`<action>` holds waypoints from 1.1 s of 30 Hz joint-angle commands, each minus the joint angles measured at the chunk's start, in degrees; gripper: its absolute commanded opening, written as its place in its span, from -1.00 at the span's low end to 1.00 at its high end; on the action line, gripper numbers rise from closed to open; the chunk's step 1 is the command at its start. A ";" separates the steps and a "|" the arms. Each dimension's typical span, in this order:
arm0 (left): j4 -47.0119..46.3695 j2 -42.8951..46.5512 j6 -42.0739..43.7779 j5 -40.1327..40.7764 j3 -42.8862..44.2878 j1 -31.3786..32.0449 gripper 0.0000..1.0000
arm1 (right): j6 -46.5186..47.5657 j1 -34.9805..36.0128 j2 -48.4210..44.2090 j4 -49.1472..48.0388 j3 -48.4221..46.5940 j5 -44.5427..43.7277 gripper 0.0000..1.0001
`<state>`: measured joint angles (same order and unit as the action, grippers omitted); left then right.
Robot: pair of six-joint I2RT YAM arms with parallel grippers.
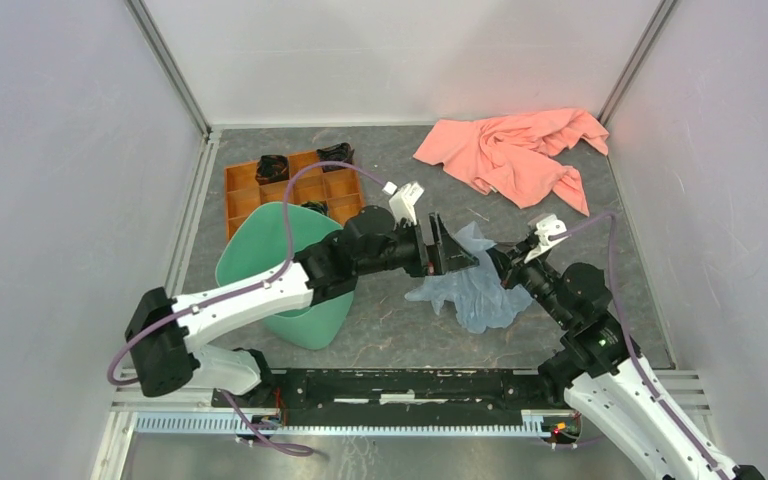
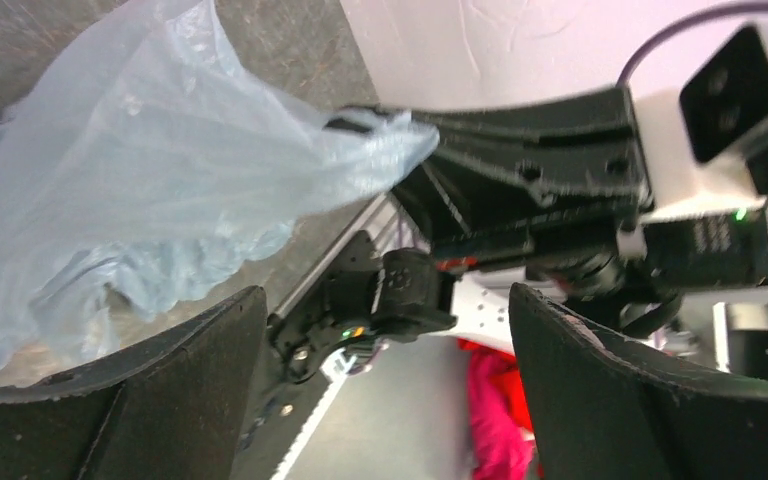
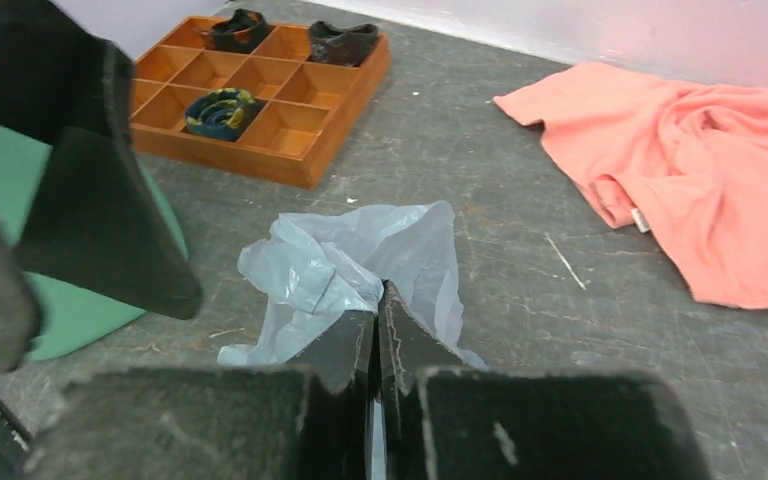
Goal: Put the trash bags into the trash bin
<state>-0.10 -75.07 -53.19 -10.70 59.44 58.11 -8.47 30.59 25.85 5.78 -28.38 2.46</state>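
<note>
The pale blue trash bag [image 1: 472, 285] hangs crumpled above the grey table between the two arms. It also shows in the right wrist view [image 3: 350, 265] and the left wrist view [image 2: 150, 190]. My right gripper [image 3: 377, 300] is shut on an edge of the bag, also seen from above [image 1: 500, 262]. My left gripper [image 1: 452, 248] is open and empty, its fingers just left of the bag, pointing at the right gripper [image 2: 385, 125]. The mint-green trash bin [image 1: 285, 270] stands at the left, partly under my left arm.
An orange compartment tray [image 1: 290, 190] with dark items sits behind the bin. A salmon-pink cloth [image 1: 515, 150] lies at the back right. White walls close in the table on three sides.
</note>
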 commanded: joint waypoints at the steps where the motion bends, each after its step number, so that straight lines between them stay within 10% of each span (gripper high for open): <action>1: -9.36 -3.83 -16.98 1.39 0.36 -0.16 0.92 | -0.76 -0.10 -1.21 -5.35 2.28 5.89 -0.94; 8: -21.30 -10.71 -31.06 -0.76 -2.21 -1.48 0.74 | -0.60 -0.14 -1.92 -8.24 3.75 11.46 -0.99; 21: -11.63 -11.20 -14.47 0.62 3.22 -5.02 -0.44 | 4.75 -0.08 -3.68 -1.11 3.82 21.42 -0.98; 26: -2.94 -10.31 -1.02 -1.50 7.25 -5.28 -0.93 | 4.42 -0.16 -3.01 2.64 2.68 17.57 -0.34; 33: 5.23 -5.03 16.01 -4.73 6.59 -5.89 -0.96 | 3.90 -0.10 -5.66 7.57 1.05 8.16 0.13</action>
<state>-1.15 -84.31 -51.88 -12.49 64.40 52.73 -4.69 30.59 22.44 11.18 -24.27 16.64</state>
